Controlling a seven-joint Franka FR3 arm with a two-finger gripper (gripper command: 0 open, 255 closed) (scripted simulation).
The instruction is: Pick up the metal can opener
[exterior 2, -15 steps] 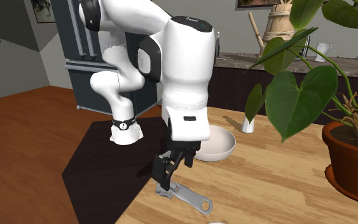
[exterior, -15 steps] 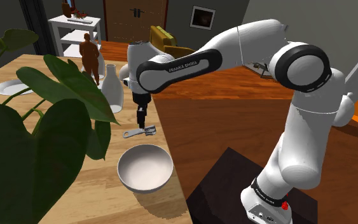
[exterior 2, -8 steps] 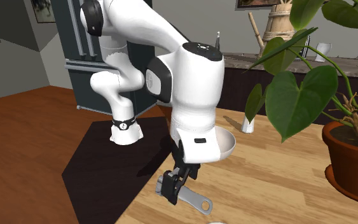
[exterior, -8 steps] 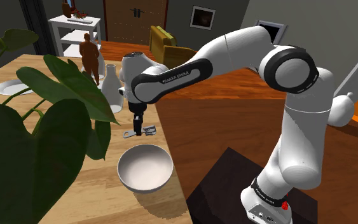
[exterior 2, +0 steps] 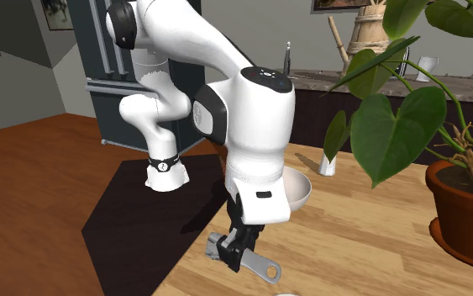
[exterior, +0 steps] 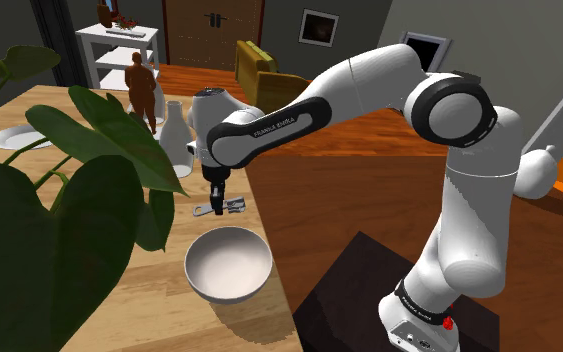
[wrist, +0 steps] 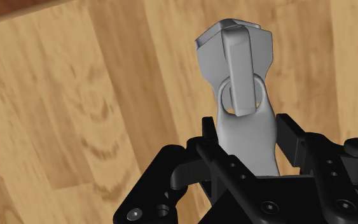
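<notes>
i start at the left of the shoulder view. first there is one big green plant (exterior: 39, 250) with wide leaves, right up close. past its leaves lies one white plate (exterior: 14, 137) on the wooden table (exterior: 154, 310). next stands one brown figure (exterior: 141, 85), and just beside it one white vase (exterior: 177, 135). then comes my claw (exterior: 218, 196), pointing straight down at the table near its edge. under it lies the one can opener (exterior: 233, 206). it is grey and flat on the wood, between the vase and the one white bowl (exterior: 228, 265). the bowl sits near the can opener but does not touch it. further right is the one white arm, and at the lower right is its one dark stand (exterior: 369, 290).

in the second exterior view the can opener (exterior 2: 261, 268) lies on the table close to the edge, and the claw (exterior 2: 239, 247) is down on it. the bowl (exterior 2: 300, 192) is behind them. far to the right stands one brown pot (exterior 2: 465, 220) that holds the plant.

in the wrist view i count two black fingers (wrist: 208, 133). they are clamped on the can opener (wrist: 238, 57), one on each side of its flat grey handle, touching it. the thick head of the can opener sticks out past the fingertips and lies on the wood.
</notes>
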